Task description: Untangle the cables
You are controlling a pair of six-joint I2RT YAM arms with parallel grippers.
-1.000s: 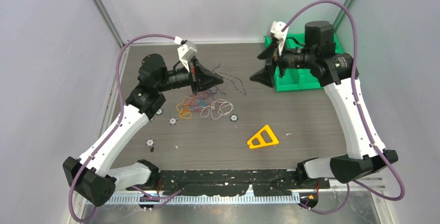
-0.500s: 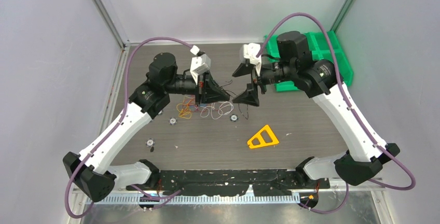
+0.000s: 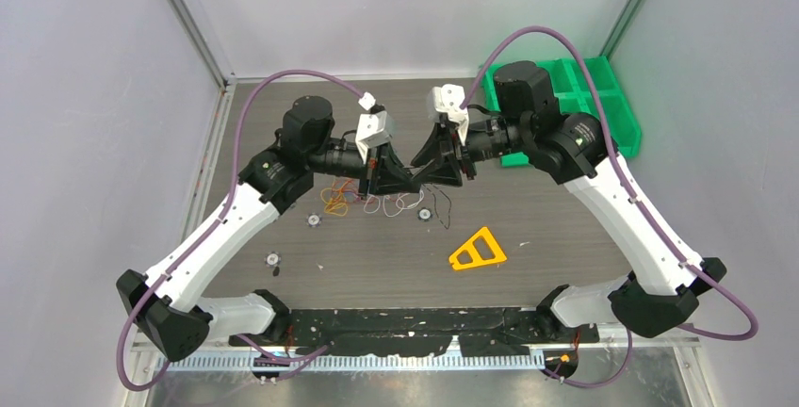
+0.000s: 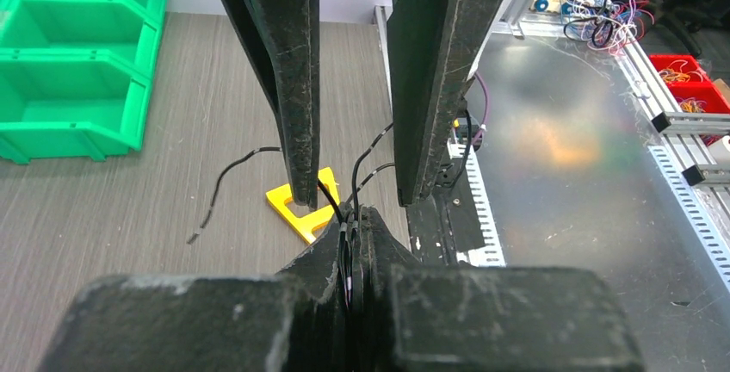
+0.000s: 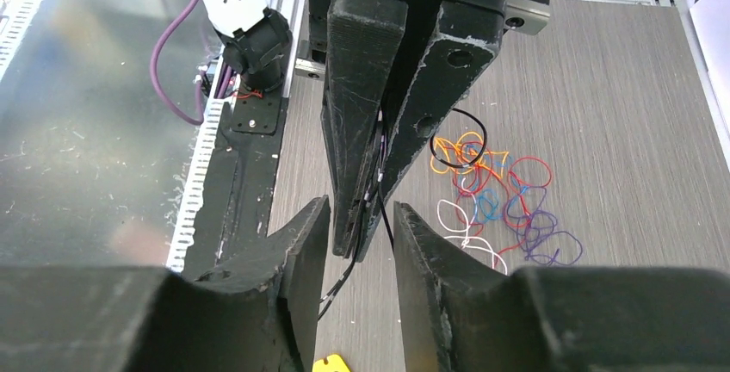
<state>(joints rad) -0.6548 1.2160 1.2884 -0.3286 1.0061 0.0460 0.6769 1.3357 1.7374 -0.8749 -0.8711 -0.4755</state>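
Observation:
Most of the cables (image 3: 377, 198) lie as a loose pile of orange, red, blue, white and purple loops (image 5: 499, 200) on the table under the two grippers. My left gripper (image 3: 413, 181) is shut on thin black cable (image 4: 232, 165), which passes between its tips (image 4: 357, 214) and hangs down. My right gripper (image 3: 421, 171) faces it tip to tip. It stands partly open (image 5: 361, 207), with its fingers (image 4: 293, 88) on either side of the left gripper's tips. Black cable strands (image 5: 340, 281) hang between the right fingers.
A yellow triangular piece (image 3: 478, 250) lies on the table to the front right. Green bins (image 3: 584, 96) stand at the back right. Small round pieces (image 3: 314, 220) sit near the pile. A black strip (image 3: 424, 322) runs along the near edge.
The right arm swung left from the green bins to meet the left gripper, and its jaws narrowed around the left tips. The left gripper moved toward the near edge with the black cable.

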